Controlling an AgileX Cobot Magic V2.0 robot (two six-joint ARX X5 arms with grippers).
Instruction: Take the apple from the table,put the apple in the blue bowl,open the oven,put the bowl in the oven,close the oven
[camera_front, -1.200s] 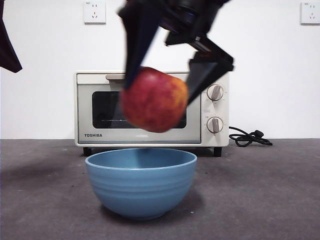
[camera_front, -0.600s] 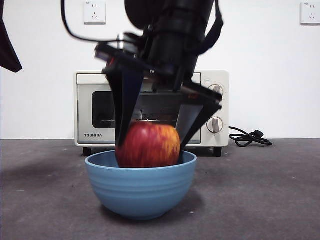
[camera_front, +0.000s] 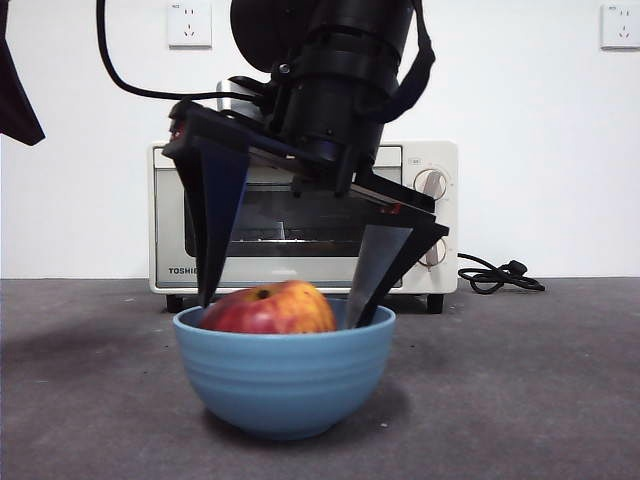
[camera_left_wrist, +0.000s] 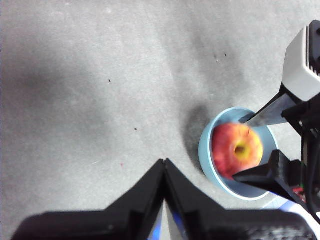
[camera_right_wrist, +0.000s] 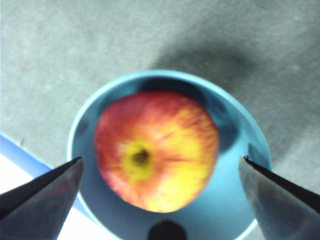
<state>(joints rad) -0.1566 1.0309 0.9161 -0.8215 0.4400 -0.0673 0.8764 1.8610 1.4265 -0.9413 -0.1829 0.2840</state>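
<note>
The red and yellow apple (camera_front: 268, 309) (camera_right_wrist: 156, 149) (camera_left_wrist: 237, 149) lies inside the blue bowl (camera_front: 284, 380) (camera_right_wrist: 231, 127) (camera_left_wrist: 206, 150) on the dark grey table (camera_front: 520, 390). My right gripper (camera_front: 283, 308) (camera_right_wrist: 160, 167) reaches down into the bowl, open, with its jaws spread wide on both sides of the apple and clear of it. Behind the bowl stands the cream-white oven (camera_front: 420, 215) with its door shut. My left gripper (camera_left_wrist: 164, 162) is shut and holds nothing, over bare table away from the bowl.
A black cord (camera_front: 498, 274) lies coiled on the table to the right of the oven. Two wall sockets (camera_front: 190, 23) sit on the white wall behind. A dark tip of an arm (camera_front: 15, 90) shows at the top left edge.
The right gripper came down with the apple over the bowl, then opened wide. The apple dropped from the jaws and now rests low in the bowl.
</note>
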